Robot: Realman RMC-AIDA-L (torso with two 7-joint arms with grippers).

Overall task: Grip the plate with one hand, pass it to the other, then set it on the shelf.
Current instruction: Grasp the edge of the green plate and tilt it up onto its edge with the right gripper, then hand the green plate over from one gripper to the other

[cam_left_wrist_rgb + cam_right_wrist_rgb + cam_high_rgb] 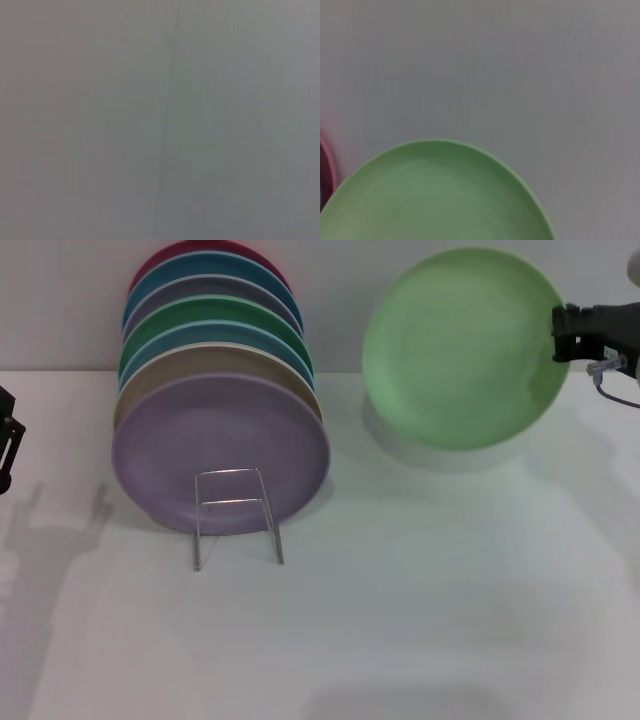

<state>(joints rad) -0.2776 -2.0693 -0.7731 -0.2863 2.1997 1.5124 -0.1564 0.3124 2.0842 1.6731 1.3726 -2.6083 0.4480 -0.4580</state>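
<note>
The light green plate [455, 345] is held up off the table at the right, tilted with its face toward me. My right gripper [563, 332] is shut on its right rim. The plate also fills the lower part of the right wrist view [435, 195]. The silver wire shelf [236, 515] stands on the white table at the left centre, with a stack of coloured plates leaning behind its upright loop. My left gripper [6, 445] is at the far left edge, raised above the table, far from the plate. The left wrist view shows only a plain grey surface.
Several plates lean in a row on the shelf, the lavender plate [225, 445] in front, then tan, blue, darker green [215, 312] and a red one at the back. A grey wall [330, 290] stands behind the white table [400, 620].
</note>
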